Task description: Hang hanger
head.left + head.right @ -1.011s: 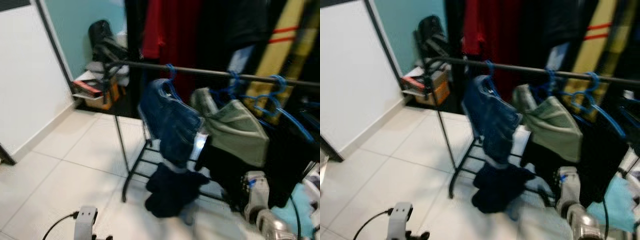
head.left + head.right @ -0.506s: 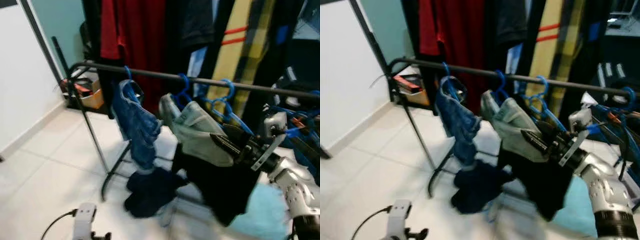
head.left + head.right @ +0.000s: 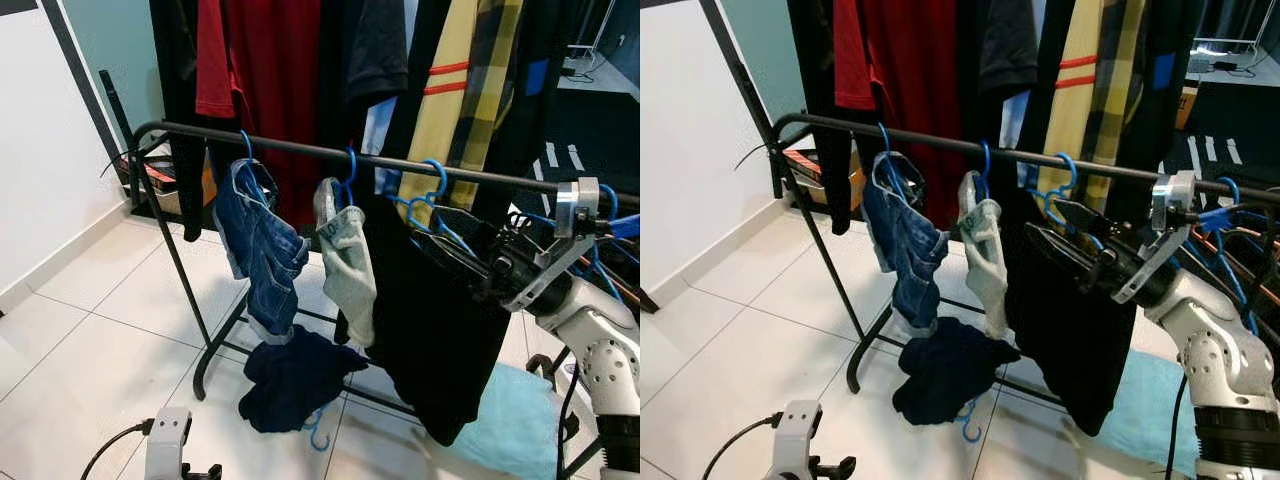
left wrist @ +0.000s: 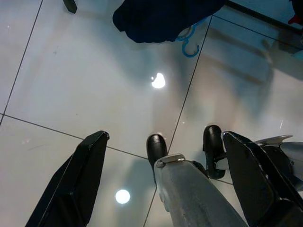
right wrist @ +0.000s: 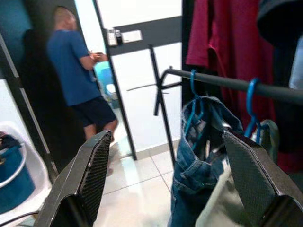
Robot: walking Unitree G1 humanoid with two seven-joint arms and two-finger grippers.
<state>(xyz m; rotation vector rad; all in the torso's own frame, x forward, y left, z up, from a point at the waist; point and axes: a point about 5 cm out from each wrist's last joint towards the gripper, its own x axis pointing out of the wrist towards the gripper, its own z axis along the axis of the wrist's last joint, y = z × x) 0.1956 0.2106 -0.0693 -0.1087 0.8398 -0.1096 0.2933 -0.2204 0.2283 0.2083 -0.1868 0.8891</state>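
A black clothes rail (image 3: 290,149) carries jeans (image 3: 262,240), a green garment (image 3: 350,262) and a black garment (image 3: 430,320), each on a blue hanger. The black garment's blue hanger (image 3: 436,176) is hooked over the rail. My right gripper (image 3: 428,228) is raised just below the rail, at that garment's top, beside the hanger's arm. Its fingers stand wide apart in the right wrist view, with nothing between them. A dark blue garment (image 3: 295,375) lies on the floor with another blue hanger (image 3: 318,432) under it. My left gripper (image 4: 164,137) hangs open over the tiles.
More clothes hang behind the rail, red (image 3: 265,70) and yellow striped (image 3: 450,90) among them. A teal cloth (image 3: 505,420) lies on the floor to the right. A person in a blue shirt (image 5: 78,71) stands beyond the rack's end, near a blue bucket (image 5: 12,175).
The head view has swung and steadied on the rack. My right arm has risen from the picture's lower edge to rail height, and the black garment now hangs straight from the rail.
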